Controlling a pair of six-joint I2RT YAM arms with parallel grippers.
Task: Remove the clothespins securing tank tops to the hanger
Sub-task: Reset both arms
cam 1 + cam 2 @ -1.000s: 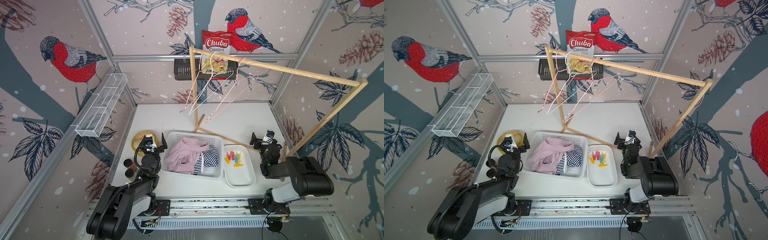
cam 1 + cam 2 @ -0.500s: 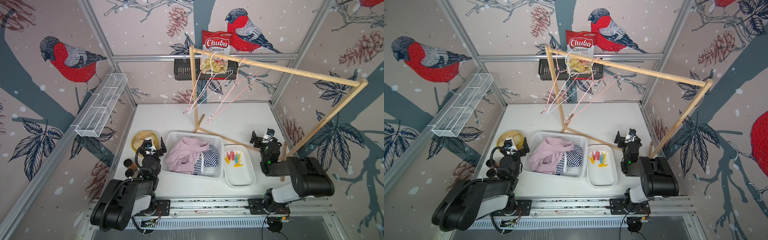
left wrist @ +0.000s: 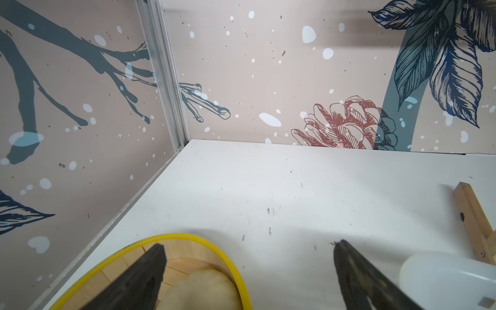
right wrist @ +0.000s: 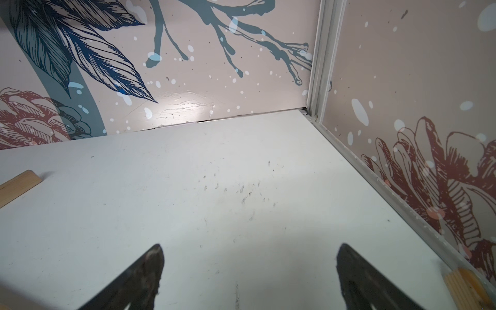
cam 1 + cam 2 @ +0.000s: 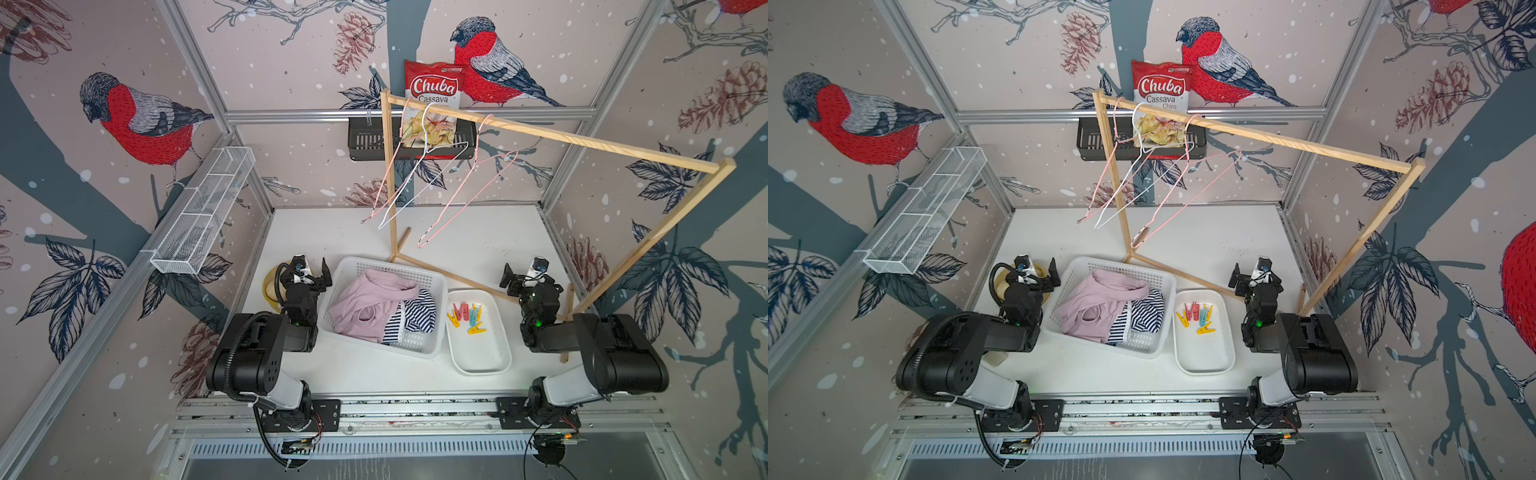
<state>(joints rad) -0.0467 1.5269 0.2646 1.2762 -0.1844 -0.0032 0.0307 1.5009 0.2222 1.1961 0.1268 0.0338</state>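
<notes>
Several yellow, red-pink and teal clothespins [image 5: 465,318] [image 5: 1196,318] lie loose in a white tray [image 5: 482,361]. A mauve-pink tank top [image 5: 365,303] and a striped tank top [image 5: 415,316] are heaped in a white basket [image 5: 415,274]. Three bare wire hangers [image 5: 419,183] hang from the wooden rack [image 5: 582,141]. My left gripper [image 5: 309,272] [image 3: 248,251] stands open and empty left of the basket. To the right of the tray, my right gripper [image 5: 524,276] [image 4: 248,251] is open over bare table.
A yellow-rimmed wooden dish [image 3: 188,236] [image 5: 269,286] holding a pale lump lies under the left gripper. The rack's wooden foot bars [image 5: 461,278] run behind basket and tray. A white mesh shelf [image 5: 199,216] and a black shelf with a chips bag [image 5: 434,95] hang on the walls.
The left arm has folded back a little, its gripper staying open beside the basket. The hangers have swung slightly. The right arm has hardly moved.
</notes>
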